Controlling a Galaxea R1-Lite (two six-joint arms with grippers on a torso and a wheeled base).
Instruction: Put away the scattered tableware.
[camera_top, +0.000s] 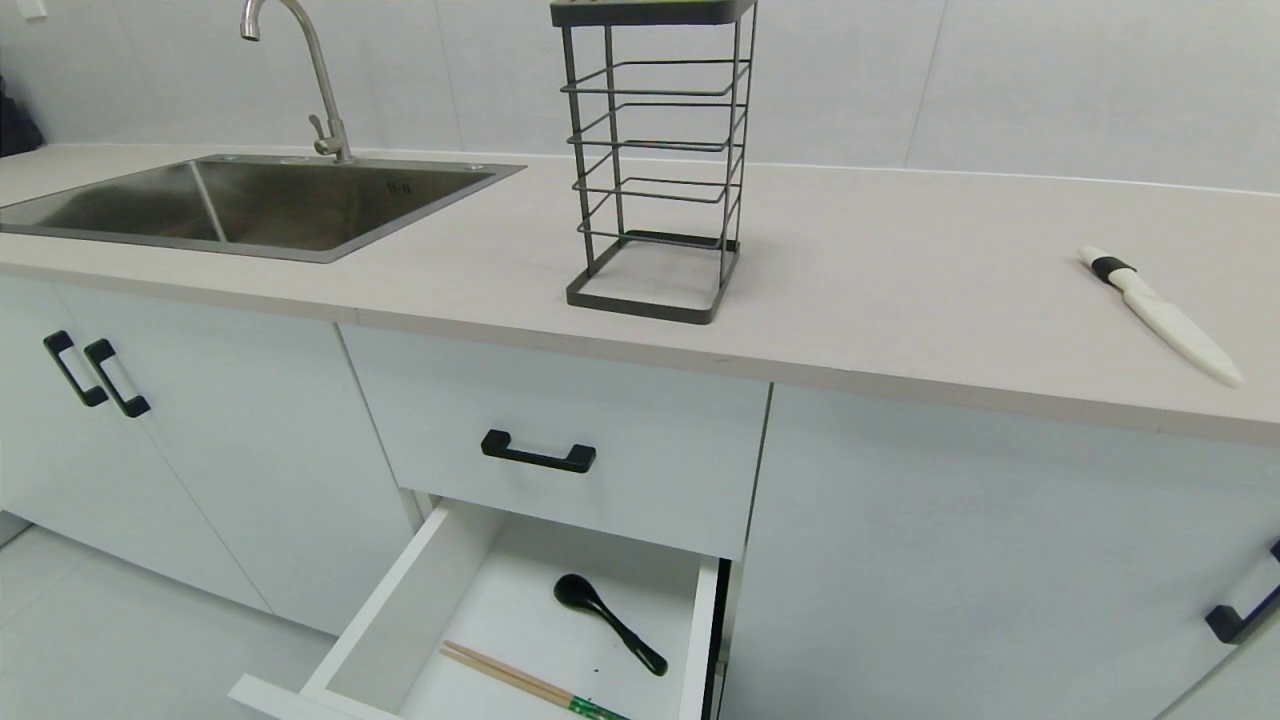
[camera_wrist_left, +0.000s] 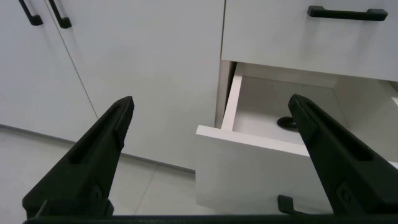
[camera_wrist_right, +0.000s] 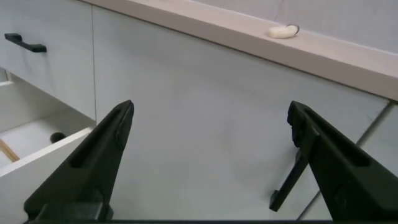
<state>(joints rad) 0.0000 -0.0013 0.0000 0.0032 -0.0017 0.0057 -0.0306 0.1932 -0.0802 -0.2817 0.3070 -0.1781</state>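
Note:
A white knife (camera_top: 1160, 313) with a black band lies on the countertop (camera_top: 900, 270) at the right; it shows near the counter edge in the right wrist view. The lower drawer (camera_top: 400, 640) stands pulled out, holding a black spoon (camera_top: 608, 622) and wooden chopsticks (camera_top: 530, 684). My left gripper (camera_wrist_left: 211, 106) is open, low in front of the open drawer (camera_wrist_left: 249, 162), whose spoon (camera_wrist_left: 287, 122) peeks over the rim. My right gripper (camera_wrist_right: 211, 109) is open, facing the cabinet front below the knife.
A black wire rack (camera_top: 655, 160) stands mid-counter. A steel sink (camera_top: 250, 200) with a faucet (camera_top: 305, 70) sits at the left. A closed drawer with a black handle (camera_top: 538, 453) is above the open one. Cabinet doors with black handles (camera_top: 95, 375) flank it.

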